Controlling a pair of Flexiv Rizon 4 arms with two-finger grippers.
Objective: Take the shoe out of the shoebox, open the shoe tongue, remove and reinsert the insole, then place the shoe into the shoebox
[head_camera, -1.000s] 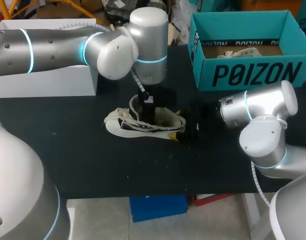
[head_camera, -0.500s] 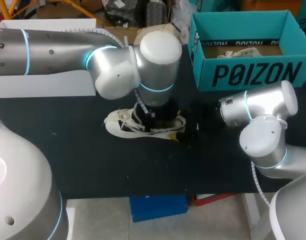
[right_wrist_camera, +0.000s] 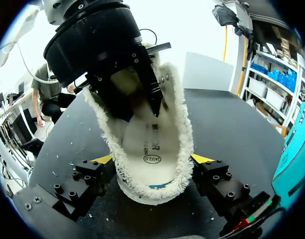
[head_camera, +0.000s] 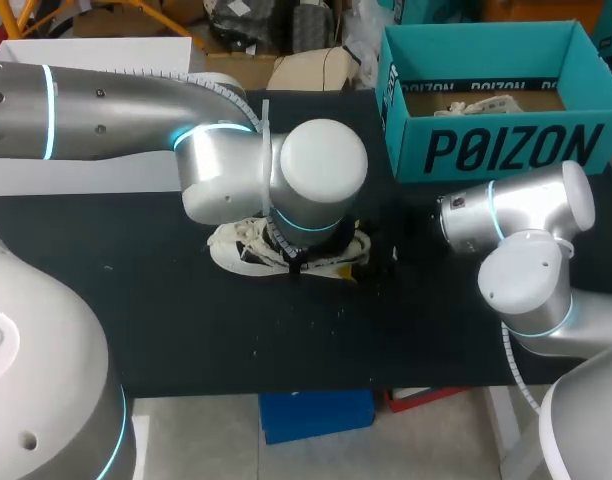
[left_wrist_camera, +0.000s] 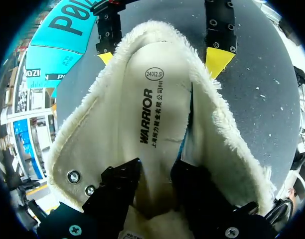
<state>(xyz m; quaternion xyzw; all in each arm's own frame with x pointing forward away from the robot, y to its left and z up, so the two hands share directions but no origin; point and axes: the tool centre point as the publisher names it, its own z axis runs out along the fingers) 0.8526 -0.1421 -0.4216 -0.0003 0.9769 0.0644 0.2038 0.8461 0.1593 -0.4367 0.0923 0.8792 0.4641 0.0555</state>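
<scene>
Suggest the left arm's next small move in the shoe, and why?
Likely close the left gripper on the insole and lift gently: it sits inside the shoe right over the insole, and the right gripper clamps the heel from both sides, steadying it.

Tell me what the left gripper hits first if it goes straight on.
The insole: the left gripper points down into the shoe, and the insole lies directly ahead. It may be touching it now; depth is unclear.

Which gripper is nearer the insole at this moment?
Left. The left gripper reaches down inside the shoe, right at the insole. The right gripper is outside the shoe, clamping its heel from both sides.
</scene>
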